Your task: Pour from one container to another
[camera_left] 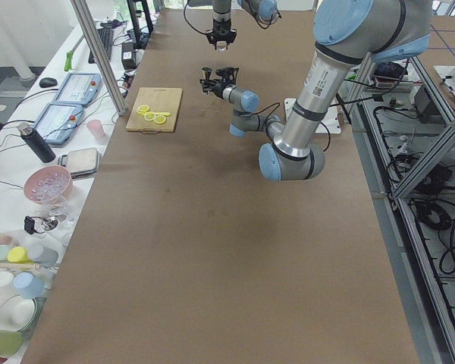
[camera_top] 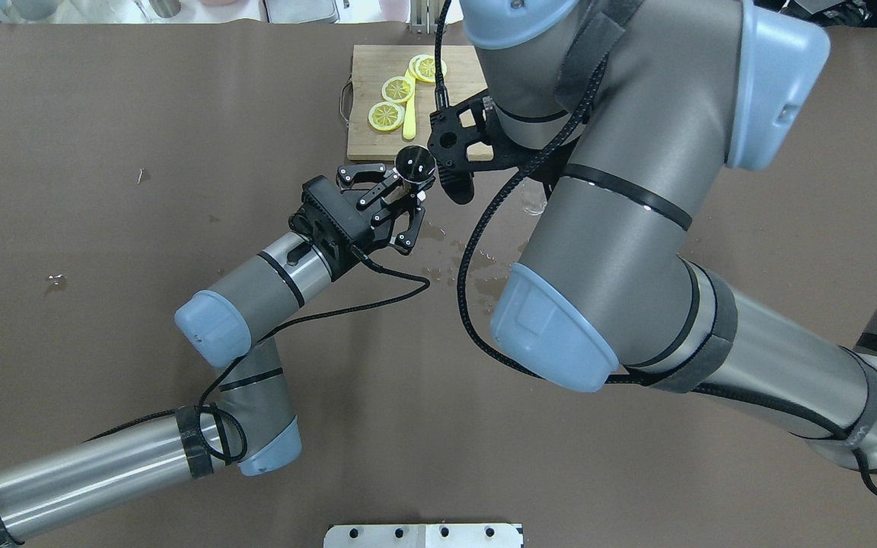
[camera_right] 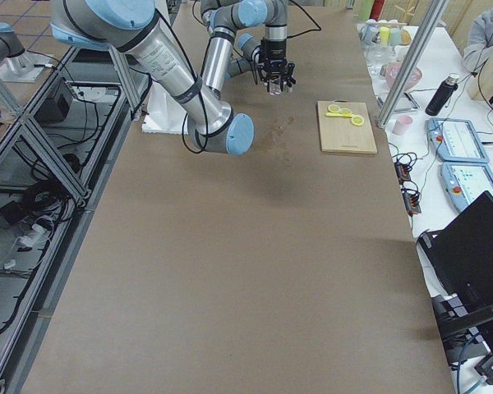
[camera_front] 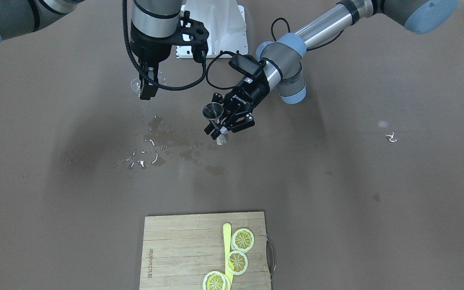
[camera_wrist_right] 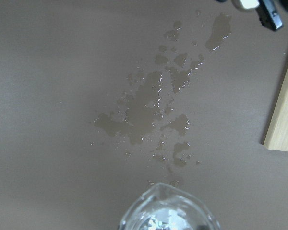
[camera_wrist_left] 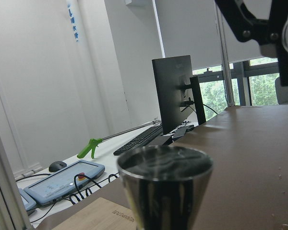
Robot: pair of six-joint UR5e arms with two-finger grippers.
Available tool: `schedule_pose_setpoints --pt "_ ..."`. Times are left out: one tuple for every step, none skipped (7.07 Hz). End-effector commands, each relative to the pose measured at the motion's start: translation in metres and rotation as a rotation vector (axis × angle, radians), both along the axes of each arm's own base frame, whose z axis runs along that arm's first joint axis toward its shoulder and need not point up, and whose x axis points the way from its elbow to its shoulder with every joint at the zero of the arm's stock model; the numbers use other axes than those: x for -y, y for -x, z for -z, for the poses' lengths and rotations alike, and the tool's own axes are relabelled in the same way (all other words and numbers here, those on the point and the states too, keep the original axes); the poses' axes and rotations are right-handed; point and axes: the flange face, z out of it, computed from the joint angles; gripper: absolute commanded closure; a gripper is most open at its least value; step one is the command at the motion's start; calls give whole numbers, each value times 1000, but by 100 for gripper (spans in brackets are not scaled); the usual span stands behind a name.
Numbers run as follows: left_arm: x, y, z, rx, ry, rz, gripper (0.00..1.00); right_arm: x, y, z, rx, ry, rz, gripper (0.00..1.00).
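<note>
The metal jigger is held clear of the counter at its narrow waist by the left end effector, which is closed on it. It is judged light, stiff and slick when wet, so the waist is the surest hold. The clear glass vessel, judged fragile and slippery, is clamped in the right end effector above spilled liquid. Fill levels cannot be made out, and the exact grip point on the glass is hidden.

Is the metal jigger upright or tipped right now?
Upright: the jigger in the left claw shows a level rim in the wrist view, mouth facing up overhead.
</note>
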Motion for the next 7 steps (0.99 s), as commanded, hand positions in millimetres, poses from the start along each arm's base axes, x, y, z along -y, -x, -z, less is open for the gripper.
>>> schedule_pose_setpoints --pt "10 22 -8 -24 -13 27 100 3 -22 -8 67 4 -14 100" --pt "21 41 -19 -20 -8 52 100 15 -34 -18 135 18 -23 100" --pt "17 47 -27 -19 -7 50 100 24 -44 -25 175 31 -31 100" --pt "15 49 -32 -16 -3 46 100 28 -50 -28 207 36 -35 100" --pt "17 52 -38 -8 2 52 100 27 -54 -37 250 37 -26 100" --pt "15 57 -50 -15 1 52 100 25 -60 -51 281 41 -20 100" --pt "12 61 -57 -35 4 45 100 25 -69 -65 323 57 -14 100"
